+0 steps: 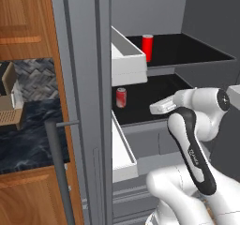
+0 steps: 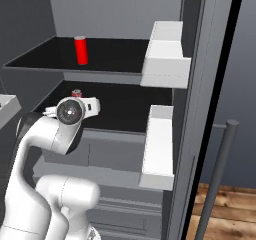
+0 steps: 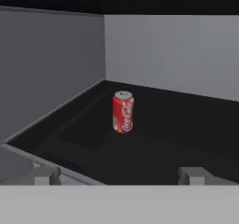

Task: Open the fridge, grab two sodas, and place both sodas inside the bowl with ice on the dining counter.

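From the left, the fridge (image 1: 89, 102) stands open, one red can (image 1: 147, 47) upright on the upper shelf (image 1: 187, 50), another can (image 1: 121, 97) on the lower shelf (image 1: 150, 102), with the hand (image 1: 161, 107) at that shelf's front edge, near it but apart. From the right, both cans (image 2: 81, 50) (image 2: 76, 93) stand upright. Hand view: fingertips (image 3: 44, 175) spread wide, nothing between them, lower can (image 3: 123, 112) dead ahead.
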Robot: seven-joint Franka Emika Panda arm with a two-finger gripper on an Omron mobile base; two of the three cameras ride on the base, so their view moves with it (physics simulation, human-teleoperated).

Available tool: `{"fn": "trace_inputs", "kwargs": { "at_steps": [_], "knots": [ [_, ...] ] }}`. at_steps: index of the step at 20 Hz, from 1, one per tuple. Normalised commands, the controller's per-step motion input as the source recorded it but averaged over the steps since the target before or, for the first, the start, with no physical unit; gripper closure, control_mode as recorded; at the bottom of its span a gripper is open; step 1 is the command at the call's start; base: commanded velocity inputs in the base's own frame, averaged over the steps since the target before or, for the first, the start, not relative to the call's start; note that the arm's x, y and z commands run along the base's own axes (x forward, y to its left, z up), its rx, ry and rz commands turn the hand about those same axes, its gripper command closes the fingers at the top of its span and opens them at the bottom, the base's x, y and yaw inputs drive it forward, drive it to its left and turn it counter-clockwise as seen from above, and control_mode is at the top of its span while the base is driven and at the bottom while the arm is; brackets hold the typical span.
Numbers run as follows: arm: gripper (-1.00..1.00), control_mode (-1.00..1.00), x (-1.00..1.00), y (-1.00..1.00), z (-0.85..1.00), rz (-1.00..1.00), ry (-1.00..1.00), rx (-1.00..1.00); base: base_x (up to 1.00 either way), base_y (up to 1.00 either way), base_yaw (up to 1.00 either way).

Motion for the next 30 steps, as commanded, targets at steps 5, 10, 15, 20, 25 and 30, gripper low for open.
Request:
{"fn": "trace_inputs", "kwargs": {
  "at_steps": [5,10,15,20,25,30],
  "knots": [
    [-1.0,-1.0,0.23,0.0,-0.11,0.03,0.0,0.0,0.0,0.0,0.0],
    [-1.0,-1.0,0.36,0.02,-0.07,0.05,0.0,0.0,0.0,0.0,0.0],
    [-1.0,-1.0,0.41,0.0,-0.1,0.06,0.0,0.0,0.0,0.0,0.0],
    [-1.0,-1.0,0.35,0.01,-0.02,0.05,0.0,0.0,0.0,0.0,0.0],
    [-1.0,-1.0,0.0,0.05,0.0,0.01,0.0,0.0,0.0,0.0,0.0],
    [-1.0,-1.0,0.06,0.25,-0.02,0.0,0.0,0.0,0.0,0.0,0.0]
  ]
}}
